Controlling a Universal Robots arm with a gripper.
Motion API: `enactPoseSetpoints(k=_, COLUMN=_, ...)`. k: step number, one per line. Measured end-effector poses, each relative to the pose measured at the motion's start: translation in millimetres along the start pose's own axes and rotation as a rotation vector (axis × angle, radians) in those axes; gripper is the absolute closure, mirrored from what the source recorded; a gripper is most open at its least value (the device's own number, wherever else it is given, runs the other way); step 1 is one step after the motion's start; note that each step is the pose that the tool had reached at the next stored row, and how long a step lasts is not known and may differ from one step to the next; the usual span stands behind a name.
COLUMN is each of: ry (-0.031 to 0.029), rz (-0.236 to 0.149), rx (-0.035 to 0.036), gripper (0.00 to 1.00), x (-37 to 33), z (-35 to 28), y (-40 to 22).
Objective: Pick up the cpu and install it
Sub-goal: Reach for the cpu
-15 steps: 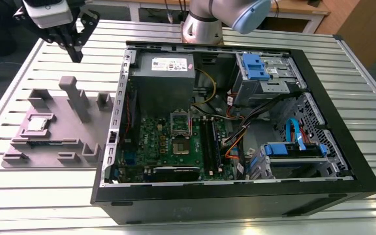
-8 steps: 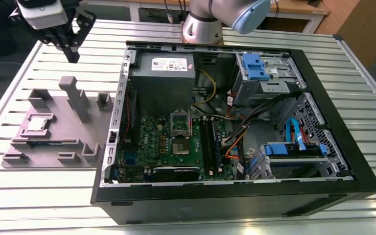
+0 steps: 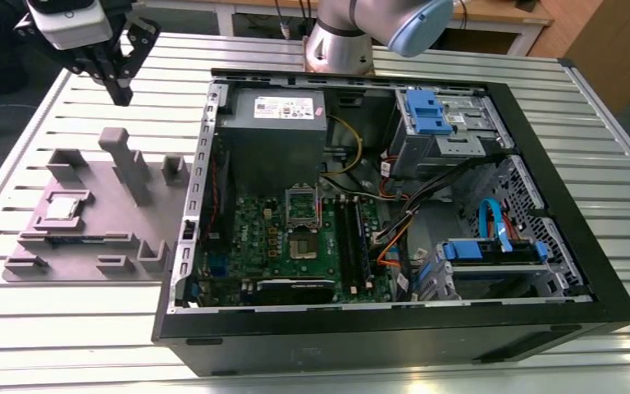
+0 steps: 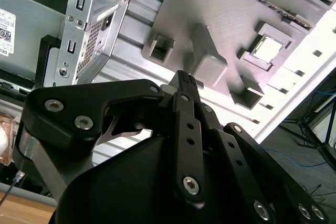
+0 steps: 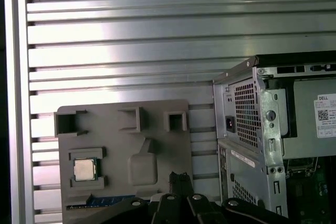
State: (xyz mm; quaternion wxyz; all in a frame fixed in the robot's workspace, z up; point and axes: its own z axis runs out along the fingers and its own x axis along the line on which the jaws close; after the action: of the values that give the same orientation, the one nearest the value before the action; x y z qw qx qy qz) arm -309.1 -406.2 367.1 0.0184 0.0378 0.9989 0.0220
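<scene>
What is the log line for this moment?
tool: shut, empty, hovers apart from cpu | cpu: flat in tray pocket, untouched | case: open

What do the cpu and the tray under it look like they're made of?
The cpu: pale silver top with a soft sheen, likely metal; thin greenish rim, probably circuit board. The tray: even matte grey with moulded posts and pockets, likely plastic, though painted metal cannot be excluded.

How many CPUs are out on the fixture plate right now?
1. The cpu lies in a square pocket of the grey fixture plate, on the exterior view's left of the open computer case. Nothing seems to hide another.
</scene>
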Motion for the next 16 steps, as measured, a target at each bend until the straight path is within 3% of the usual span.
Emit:
enactPoseSetpoints(k=4, ry=0.0, rz=0.0, rx=0.0001, gripper=0.89, x=2.2, z=0.5, y=-0.2)
enactPoseSetpoints(k=11, ry=0.0, rz=0.0, rx=0.0, gripper=0.89, x=12.3, z=1.2, y=-1.0)
enactPoseSetpoints(k=16, ry=0.0, rz=0.0, rx=0.0, gripper=0.89, x=13.4, z=1.2, y=-1.1)
